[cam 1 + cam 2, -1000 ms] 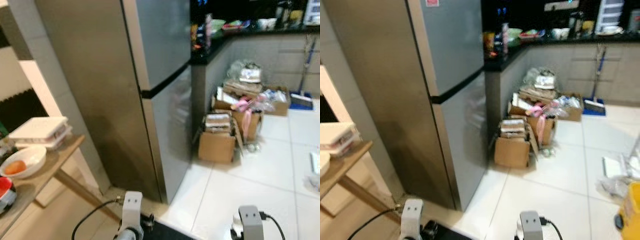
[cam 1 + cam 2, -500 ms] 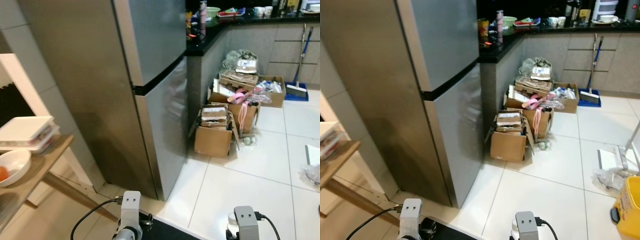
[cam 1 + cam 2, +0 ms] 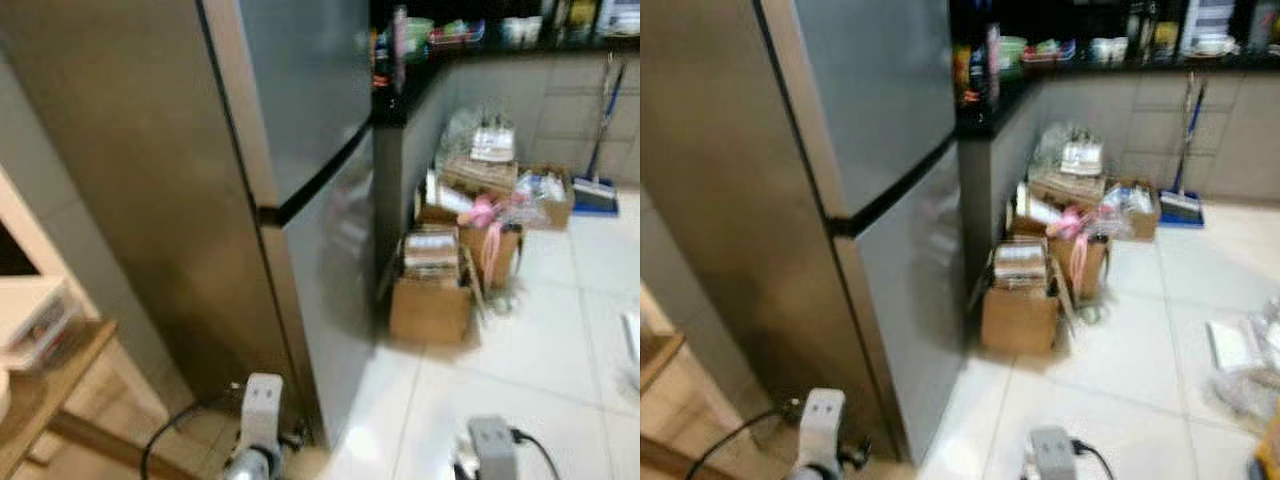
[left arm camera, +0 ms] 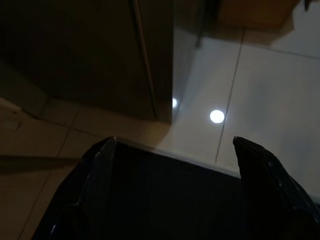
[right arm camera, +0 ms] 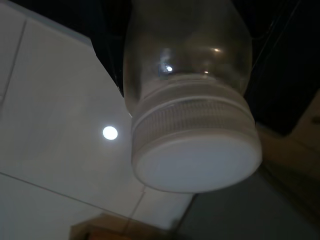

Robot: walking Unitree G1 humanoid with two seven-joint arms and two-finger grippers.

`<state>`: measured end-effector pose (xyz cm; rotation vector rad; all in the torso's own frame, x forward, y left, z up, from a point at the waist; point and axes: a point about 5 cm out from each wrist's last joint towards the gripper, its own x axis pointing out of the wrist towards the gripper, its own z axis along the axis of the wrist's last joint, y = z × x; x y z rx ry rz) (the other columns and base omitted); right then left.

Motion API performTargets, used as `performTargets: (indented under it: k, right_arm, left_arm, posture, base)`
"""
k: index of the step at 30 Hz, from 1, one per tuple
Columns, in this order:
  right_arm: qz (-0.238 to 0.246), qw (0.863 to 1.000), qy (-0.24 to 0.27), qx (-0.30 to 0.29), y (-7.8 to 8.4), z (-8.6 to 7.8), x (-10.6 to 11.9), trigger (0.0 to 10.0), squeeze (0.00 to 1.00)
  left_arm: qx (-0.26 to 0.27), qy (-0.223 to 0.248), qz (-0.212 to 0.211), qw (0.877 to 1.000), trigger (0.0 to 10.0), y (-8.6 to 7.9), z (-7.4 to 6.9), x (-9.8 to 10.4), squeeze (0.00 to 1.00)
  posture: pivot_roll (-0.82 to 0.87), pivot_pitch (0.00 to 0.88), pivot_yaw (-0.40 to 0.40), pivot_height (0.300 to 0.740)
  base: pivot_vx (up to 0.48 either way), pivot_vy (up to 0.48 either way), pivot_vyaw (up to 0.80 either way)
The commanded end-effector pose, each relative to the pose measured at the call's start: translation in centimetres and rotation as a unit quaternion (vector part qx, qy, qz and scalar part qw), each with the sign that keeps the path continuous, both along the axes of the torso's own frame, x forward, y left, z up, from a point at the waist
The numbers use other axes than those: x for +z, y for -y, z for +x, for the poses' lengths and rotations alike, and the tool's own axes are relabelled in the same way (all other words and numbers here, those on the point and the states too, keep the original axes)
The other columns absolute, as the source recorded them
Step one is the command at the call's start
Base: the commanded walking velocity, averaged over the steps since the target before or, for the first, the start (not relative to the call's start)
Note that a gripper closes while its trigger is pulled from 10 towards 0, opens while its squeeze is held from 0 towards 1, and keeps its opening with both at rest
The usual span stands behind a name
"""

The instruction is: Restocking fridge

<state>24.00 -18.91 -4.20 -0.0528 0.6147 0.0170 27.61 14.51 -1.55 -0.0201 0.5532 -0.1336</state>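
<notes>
Right tool [image 5: 190, 30] carries jar [image 5: 187, 95], clear body, white lid [image 5: 197, 157], near floor; fingers visible on both sides. Left tool [image 4: 172, 190] spread wide, empty. Fridge [image 3: 300, 150] shut. Jar looks smooth, breakable (glass?): hold mid-body, firmly.

Both head views are blurred. The fridge [image 3: 250, 180] is cut off at the top, the wooden table [image 3: 40, 400] at the left edge. Counter items [image 3: 1040, 45] are too smeared to identify. The jar [image 5: 187, 100] sits between the right gripper's fingers.

Head eyes look down at fridge [image 3: 300, 180]; wrist views near floor.
</notes>
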Motion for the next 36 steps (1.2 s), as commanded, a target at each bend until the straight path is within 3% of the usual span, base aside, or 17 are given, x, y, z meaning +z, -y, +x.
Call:
performTargets:
  k: [1, 11, 29, 36]
  right_arm:
    - [0.010, 1.000, 0.003, 0.001, -0.62, 0.11, 0.01, 10.0, 0.00]
    - [0.010, 1.000, 0.002, -0.001, -0.67, -0.08, -0.10, 10.0, 0.00]
    - [-0.001, 1.000, 0.005, -0.002, -0.14, -0.46, -0.19, 10.0, 0.00]
    - [0.001, 1.000, 0.003, -0.002, -0.09, -0.62, -0.28, 10.0, 0.00]
  left_arm:
    - [-0.003, -0.011, 0.006, 1.000, 10.0, -0.15, -0.63, -0.56, 0.00]
    - [-0.013, -0.010, 0.013, 1.000, 10.0, -0.17, -0.65, -0.51, 0.00]
    - [-0.030, 0.007, 0.009, 1.000, 10.0, 0.25, -0.76, -0.36, 0.00]
    - [-0.035, 0.008, 0.007, 0.999, 10.0, 0.38, -0.84, -0.36, 0.00]
  posture:
    - [-0.07, 0.040, 0.098, 0.740]
    - [-0.07, 0.041, 0.101, 0.740]
    - [-0.07, 0.046, 0.102, 0.740]
    - [-0.07, 0.044, 0.102, 0.740]
  base:
    - [0.371, 0.000, 0.00]
    - [0.350, 0.000, 0.00]
    - [0.000, 0.000, 0.00]
    - [0.000, 0.449, 0.00]
